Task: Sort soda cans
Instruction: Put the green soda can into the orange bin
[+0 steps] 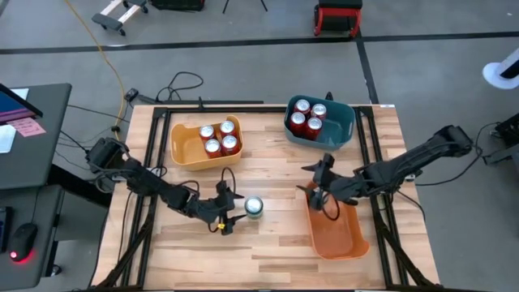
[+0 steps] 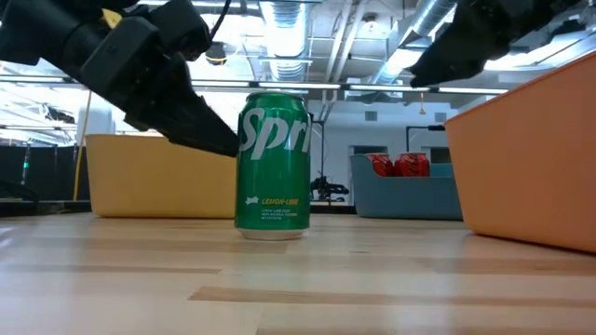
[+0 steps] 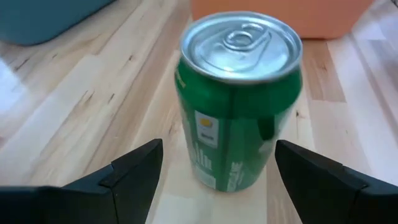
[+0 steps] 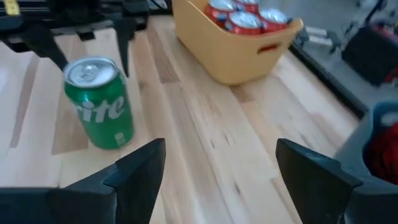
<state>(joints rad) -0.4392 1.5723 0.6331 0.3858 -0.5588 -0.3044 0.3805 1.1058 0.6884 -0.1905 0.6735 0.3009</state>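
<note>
A green soda can (image 1: pixel 254 208) (image 2: pixel 273 166) stands upright on its base on the wooden table, near the middle. My left gripper (image 1: pixel 233 212) (image 3: pixel 217 162) is open just to the can's left. It points at the can, and its two fingers stand short of the can without touching it. My right gripper (image 1: pixel 315 185) (image 4: pixel 221 155) hangs open above the far end of the orange bin (image 1: pixel 334 229), holding nothing. In the right wrist view the green can (image 4: pixel 99 102) stands farther off. Red soda cans (image 1: pixel 219 138) stand in the yellow bin, and more red cans (image 1: pixel 308 118) stand in the teal bin.
The yellow bin (image 1: pixel 185 150) stands at the far left of the table and the teal bin (image 1: pixel 340 122) at the far right. The orange bin lies near the right edge. Bare wood stretches along the near side (image 1: pixel 243 251).
</note>
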